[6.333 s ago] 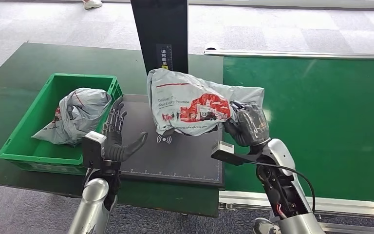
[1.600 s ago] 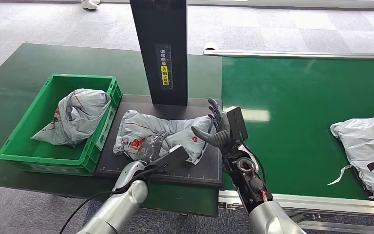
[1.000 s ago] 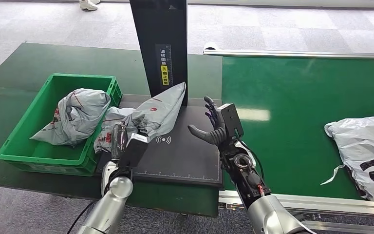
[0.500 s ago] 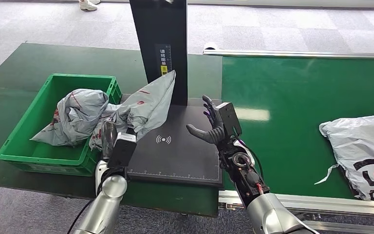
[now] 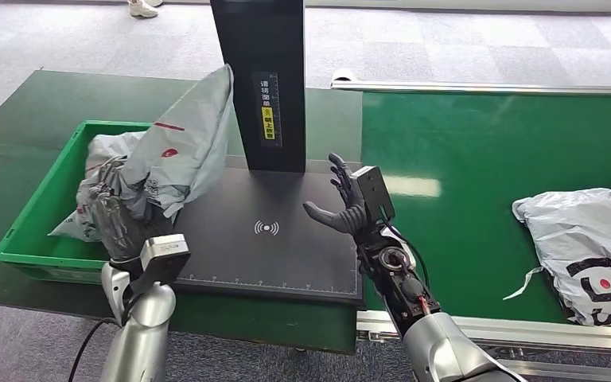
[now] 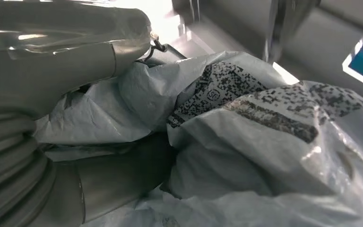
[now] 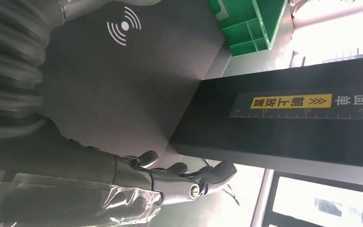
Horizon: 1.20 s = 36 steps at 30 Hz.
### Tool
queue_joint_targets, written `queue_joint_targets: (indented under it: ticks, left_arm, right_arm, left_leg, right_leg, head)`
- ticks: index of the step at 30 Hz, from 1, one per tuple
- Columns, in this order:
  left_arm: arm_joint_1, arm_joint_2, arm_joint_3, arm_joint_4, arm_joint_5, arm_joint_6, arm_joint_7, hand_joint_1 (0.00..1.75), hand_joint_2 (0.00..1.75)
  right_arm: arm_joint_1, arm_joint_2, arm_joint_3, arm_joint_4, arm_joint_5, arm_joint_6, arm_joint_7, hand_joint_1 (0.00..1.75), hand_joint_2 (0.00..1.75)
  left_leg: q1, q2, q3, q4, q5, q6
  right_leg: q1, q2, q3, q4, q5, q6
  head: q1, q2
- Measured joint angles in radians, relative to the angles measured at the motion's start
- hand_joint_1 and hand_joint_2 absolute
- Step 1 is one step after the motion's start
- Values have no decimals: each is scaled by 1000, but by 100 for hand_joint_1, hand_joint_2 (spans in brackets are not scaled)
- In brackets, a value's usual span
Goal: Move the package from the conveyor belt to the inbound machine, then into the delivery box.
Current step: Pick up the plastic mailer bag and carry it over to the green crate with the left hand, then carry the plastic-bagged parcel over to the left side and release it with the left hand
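Left robot hand (image 5: 115, 219) grips package (image 5: 183, 147); wrist view shows printed code (image 6: 217, 87).

The dark green worktop (image 5: 32, 119) carries a green crate (image 5: 28, 216) and the black inbound machine (image 5: 286, 239); beside it, a grey package (image 5: 585, 239) lies on the conveyor belt (image 5: 485, 159).

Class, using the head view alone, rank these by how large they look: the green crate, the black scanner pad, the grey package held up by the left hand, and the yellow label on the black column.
1. Black scanner pad
2. Green crate, partly hidden, so unsure against the next
3. Grey package
4. Yellow label
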Motion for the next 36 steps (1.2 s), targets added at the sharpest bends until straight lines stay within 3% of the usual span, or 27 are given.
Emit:
queue_joint_targets:
  ticks: [6,11,14,17,20,23,28,29,32,33,36]
  left_arm:
    - [-85,-4,262,-105,-121,4,2,175,175]
    - [-135,-19,321,-159,-236,4,26,175,175]
    - [-167,-24,324,-150,-372,4,176,175,175]
    - [-219,9,304,-55,-523,-43,482,175,175]
    - [-293,84,261,127,-633,-211,777,175,175]
    - [-378,146,222,338,-676,-373,871,175,175]
    - [-485,200,178,587,-681,-495,891,175,175]
    - [-499,208,173,623,-675,-510,893,153,175]
    - [-533,224,166,709,-657,-509,898,22,175]
    - [-538,228,165,729,-654,-495,901,0,175]
    - [-539,234,164,758,-637,-409,909,0,175]
  right_arm:
    - [66,-16,10,-37,34,-12,2,0,175]
    - [99,-22,12,-72,51,-12,16,0,175]
    - [114,-22,12,-91,66,-14,25,0,175]
    - [129,-23,12,-111,88,-13,36,0,175]
    - [139,-27,12,-124,117,-3,47,0,175]
    - [141,-31,12,-126,140,13,52,0,175]
    - [143,-36,12,-126,151,21,52,0,175]
    - [144,-37,12,-127,152,21,52,0,175]
    - [149,-42,11,-135,153,21,52,0,175]
    - [152,-43,11,-139,154,21,52,0,175]
    - [160,-47,10,-153,157,21,52,0,175]
  left_leg:
    - [1,0,1,0,1,-1]
    - [0,-1,1,0,1,-1]
    - [0,-1,1,0,1,-1]
    - [0,-1,1,0,1,-1]
    - [1,0,2,0,2,-2]
    - [2,1,1,0,3,-3]
    - [1,3,1,0,3,-3]
    - [1,3,1,0,3,-3]
    - [1,3,1,0,3,-3]
    - [1,3,1,0,3,-3]
    - [1,3,1,0,3,-3]
  right_leg:
    - [1,0,0,0,0,-1]
    - [0,0,1,0,0,-1]
    - [0,0,0,0,0,-1]
    - [0,0,0,0,1,-1]
    - [1,0,0,0,2,-3]
    - [2,1,0,1,3,-4]
    - [1,2,0,1,4,-4]
    - [1,2,0,1,4,-4]
    - [1,1,0,1,3,-4]
    - [1,2,0,1,3,-4]
    - [1,2,0,1,3,-4]
  head:
    - [0,0]
    - [0,0]
    - [0,0]
    - [0,0]
    - [0,0]
    - [0,0]
    - [0,0]
    - [0,0]
    - [0,0]
    - [0,0]
    - [0,0]
